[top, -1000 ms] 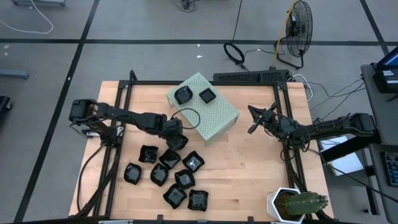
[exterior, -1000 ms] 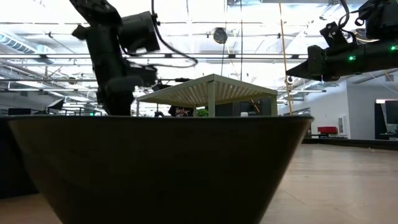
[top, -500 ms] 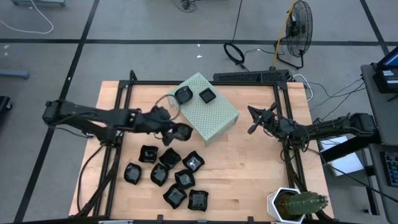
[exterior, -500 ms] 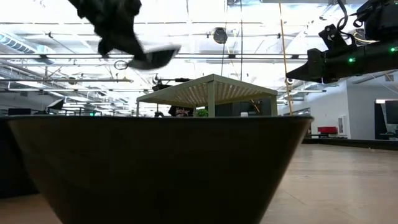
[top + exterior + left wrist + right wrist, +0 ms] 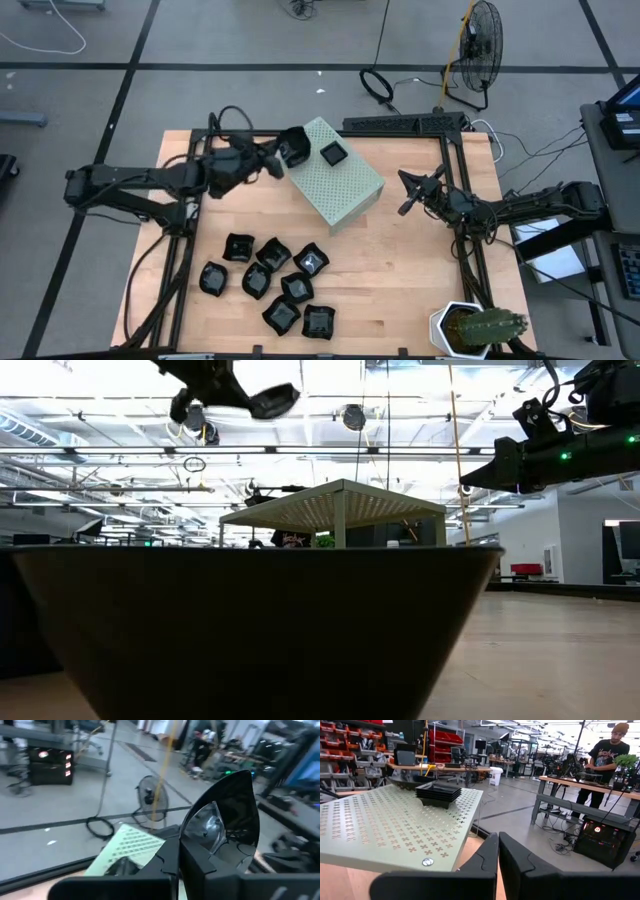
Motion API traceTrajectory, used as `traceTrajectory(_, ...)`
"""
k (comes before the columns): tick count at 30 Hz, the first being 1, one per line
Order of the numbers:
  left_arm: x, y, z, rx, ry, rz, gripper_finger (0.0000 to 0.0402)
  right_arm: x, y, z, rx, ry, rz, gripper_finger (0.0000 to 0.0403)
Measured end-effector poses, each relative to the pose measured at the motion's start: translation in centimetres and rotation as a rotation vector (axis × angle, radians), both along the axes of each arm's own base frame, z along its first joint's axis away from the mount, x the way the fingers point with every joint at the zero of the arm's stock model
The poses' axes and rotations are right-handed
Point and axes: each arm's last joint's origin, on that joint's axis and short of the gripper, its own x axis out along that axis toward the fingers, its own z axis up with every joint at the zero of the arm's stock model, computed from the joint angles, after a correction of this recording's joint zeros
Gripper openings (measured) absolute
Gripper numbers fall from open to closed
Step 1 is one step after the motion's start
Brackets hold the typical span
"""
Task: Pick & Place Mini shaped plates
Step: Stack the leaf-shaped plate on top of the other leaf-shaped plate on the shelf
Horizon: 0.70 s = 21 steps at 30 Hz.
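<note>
Left gripper (image 5: 272, 163), pinching a black plate (image 5: 291, 150), has risen to the green box (image 5: 340, 185)

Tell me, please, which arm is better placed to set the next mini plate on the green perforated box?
The left. Its gripper already holds a black plate in the air beside the box, near the two plates lying on it. The right gripper, fingers together and empty, waits at the table's right side.

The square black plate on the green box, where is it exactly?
In the high view, the square plate sits on the pale green box near its far edge, right of the left gripper.
</note>
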Motion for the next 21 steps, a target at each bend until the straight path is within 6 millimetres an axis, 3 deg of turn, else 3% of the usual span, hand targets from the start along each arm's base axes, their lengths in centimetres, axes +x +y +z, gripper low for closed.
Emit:
traceTrajectory(6, 1.7, 2.5, -2.3, -0.054, 0.053, 0.071, 0.0005, 0.0, 0.0, 0.0, 0.000, 0.000, -0.001, 0.0004)
traceTrajectory(13, 3.6, 4.0, -5.1, -0.078, 0.144, 0.102, 0.0016, 0.0, 0.0, 0.0, 0.000, 0.000, -0.001, 0.0004)
traceTrajectory(21, 3.0, 4.2, -5.7, -0.098, 0.208, 0.178, 0.0011, 0.0, 0.0, 0.0, 0.000, 0.000, -0.001, 0.0004)
